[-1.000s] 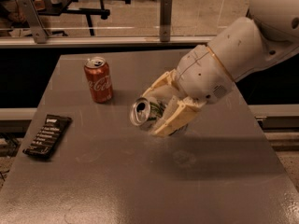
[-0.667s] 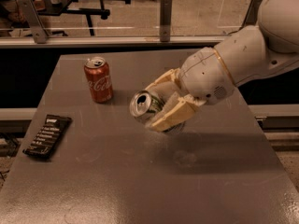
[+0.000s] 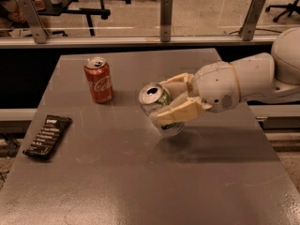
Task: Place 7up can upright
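Note:
The 7up can [image 3: 159, 108], silvery with green markings near its base, is held tilted near the middle of the grey table [image 3: 140, 182], its open top facing up and toward the camera, its base close to the surface. My gripper [image 3: 177, 100] reaches in from the right and is shut on the can, one cream finger [image 3: 180, 112] across its front and the other behind it. The white arm [image 3: 243, 81] extends off to the right edge.
A red Coca-Cola can [image 3: 99, 79] stands upright at the back left of the table. A black snack packet [image 3: 48, 136] lies flat near the left edge. A rail with metal posts [image 3: 166, 12] runs behind the table.
The gripper with the can has lowered toward the table and turned the can from lying sideways to more nearly upright. The red can and packet have not moved.

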{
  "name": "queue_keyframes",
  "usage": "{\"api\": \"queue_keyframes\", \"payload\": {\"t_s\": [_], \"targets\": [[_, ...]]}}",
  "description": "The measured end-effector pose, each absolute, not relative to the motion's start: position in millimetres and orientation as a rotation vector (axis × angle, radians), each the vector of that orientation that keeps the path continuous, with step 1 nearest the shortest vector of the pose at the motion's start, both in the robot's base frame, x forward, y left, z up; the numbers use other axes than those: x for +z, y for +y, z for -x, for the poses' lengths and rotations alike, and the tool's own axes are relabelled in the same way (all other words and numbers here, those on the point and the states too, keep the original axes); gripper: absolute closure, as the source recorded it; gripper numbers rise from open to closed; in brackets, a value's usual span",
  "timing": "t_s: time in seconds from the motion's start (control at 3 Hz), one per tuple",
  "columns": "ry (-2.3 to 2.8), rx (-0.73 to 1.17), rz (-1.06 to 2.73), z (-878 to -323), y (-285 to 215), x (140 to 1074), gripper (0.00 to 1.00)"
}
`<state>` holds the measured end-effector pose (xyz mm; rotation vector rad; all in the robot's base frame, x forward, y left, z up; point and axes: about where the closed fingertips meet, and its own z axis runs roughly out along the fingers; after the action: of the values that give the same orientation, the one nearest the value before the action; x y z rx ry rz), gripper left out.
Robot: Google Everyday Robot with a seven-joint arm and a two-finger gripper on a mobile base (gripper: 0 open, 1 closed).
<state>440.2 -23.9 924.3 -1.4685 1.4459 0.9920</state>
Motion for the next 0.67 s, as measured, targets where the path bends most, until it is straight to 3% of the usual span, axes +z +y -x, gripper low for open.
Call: {"api": "queue_keyframes", "payload": {"t_s": [0.67], "targets": [[1.321, 1.110, 1.294, -457.0, -41.5, 917.0, 1.00]]}}
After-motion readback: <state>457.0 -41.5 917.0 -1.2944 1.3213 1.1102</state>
